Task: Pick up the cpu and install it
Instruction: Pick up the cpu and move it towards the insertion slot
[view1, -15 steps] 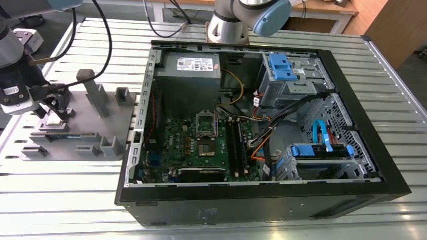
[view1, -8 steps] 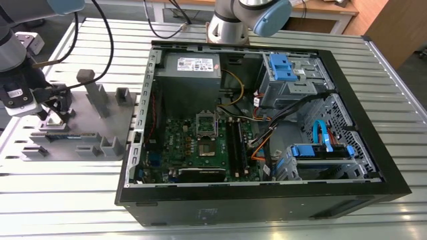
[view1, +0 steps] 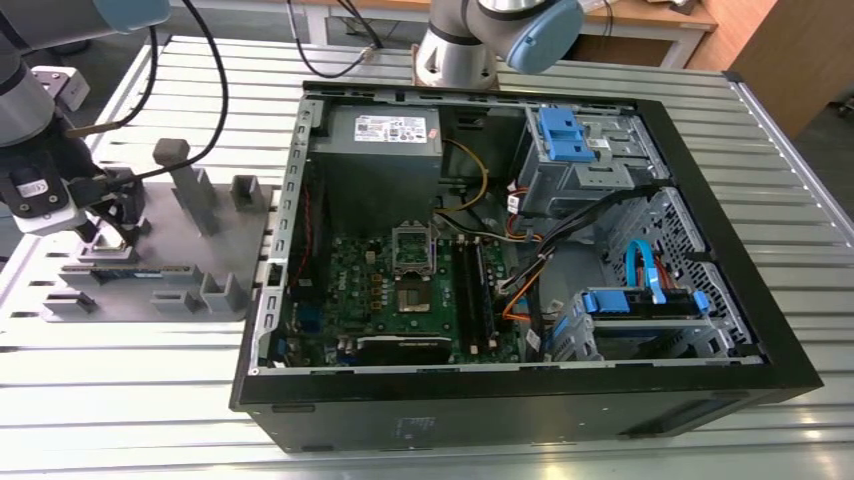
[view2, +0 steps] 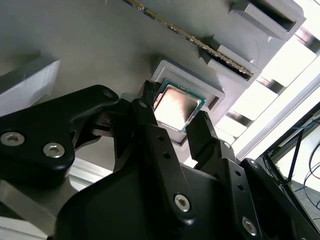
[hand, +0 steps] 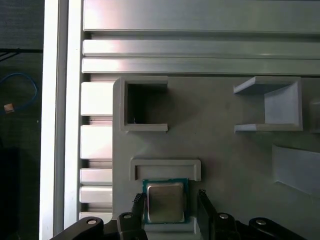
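Observation:
The cpu (view2: 176, 106) (hand: 164, 202), a small square chip with a silvery top and a green edge, lies flat in a shallow grey holder (hand: 165, 164) on the fixture plate (view1: 160, 225). My gripper (view2: 175, 111) (hand: 170, 199) hangs right over it, open. One black finger (view2: 146, 102) stands close against one side of the chip, and the other finger (hand: 203, 202) stands off the opposite side with a small gap. In the exterior view the gripper (view1: 114, 228) is low over the plate at the exterior view's left, beside the open computer case (view1: 534, 405).
Inside the case the motherboard's socket (view1: 414, 296) lies open, its metal frame (view1: 411, 245) flipped back. A power supply box (view1: 387, 135), cables and blue drive bays (view1: 587, 150) surround it. Grey brackets (view1: 187, 185) and a memory stick (view1: 127, 270) stand on the fixture plate.

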